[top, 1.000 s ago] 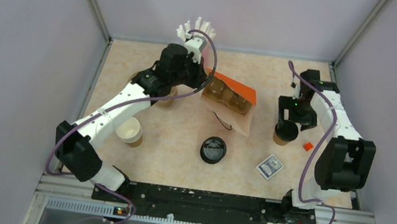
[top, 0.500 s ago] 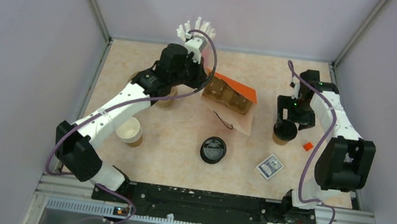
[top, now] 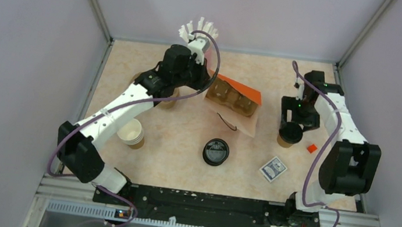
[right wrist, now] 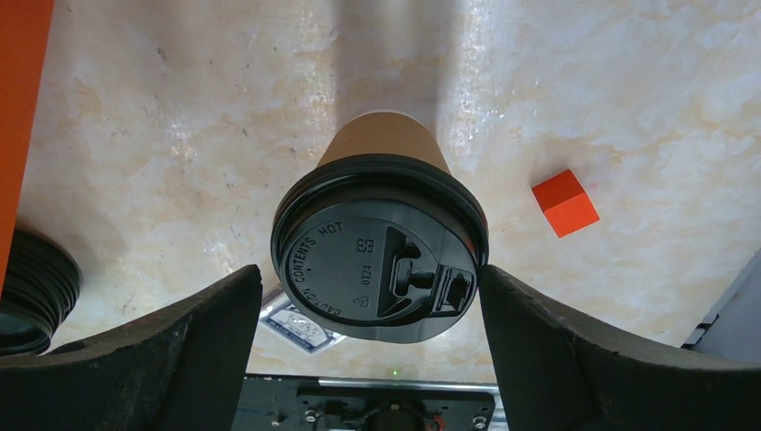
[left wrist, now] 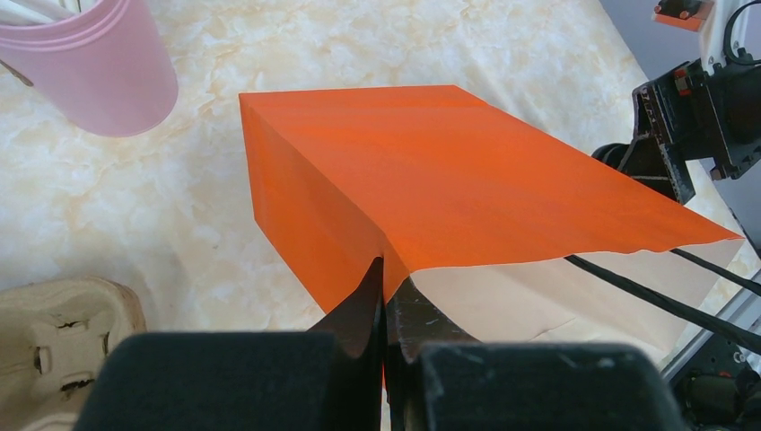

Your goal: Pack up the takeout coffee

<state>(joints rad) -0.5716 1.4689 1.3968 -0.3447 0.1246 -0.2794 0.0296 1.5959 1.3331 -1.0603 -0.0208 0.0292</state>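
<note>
The takeout coffee [top: 289, 134], a brown paper cup with a black sip lid, stands upright at the right of the table. In the right wrist view its lid [right wrist: 380, 271] sits between my fingers. My right gripper [top: 293, 124] is open and straddles the cup at lid height, one finger [right wrist: 179, 346] on each side, close to the rim. The orange bag [top: 235, 96] stands upright at the middle back with its mouth open upward. My left gripper [left wrist: 386, 285] is shut on the bag's [left wrist: 467, 171] upper mouth edge and holds it up.
A loose black lid [top: 216, 151], a lidless paper cup [top: 132, 132], a small printed packet [top: 273, 169] and an orange cube [top: 312, 147] lie on the table. A pink holder [left wrist: 99, 63] with white utensils stands at the back. A cardboard cup carrier [left wrist: 54, 346] sits by the left arm.
My right gripper has shifted only slightly around the coffee cup. The left gripper and the bag have not moved.
</note>
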